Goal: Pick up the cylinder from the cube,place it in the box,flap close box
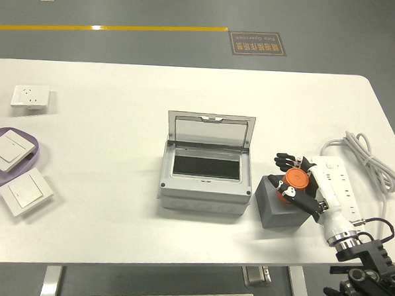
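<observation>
While the right hand is curling its fingers around the orange cylinder, that cylinder is sitting on the grey cube. The box to the left is standing with its flap up, waiting to be filled and shut.

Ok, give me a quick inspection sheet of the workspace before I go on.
Surface: white table, no spills seen.
Job's things: orange cylinder on dark grey cube; grey plastic box beside it, clear flap lid up.
Clutter: white wall socket far left; white switch on purple tray; second white switch beside it.
Hands: right hand closed around the cylinder; left hand not in view.
Cables: white power strip with coiled white cord, right.
Surroundings: grey floor, yellow line, floor sign.
</observation>
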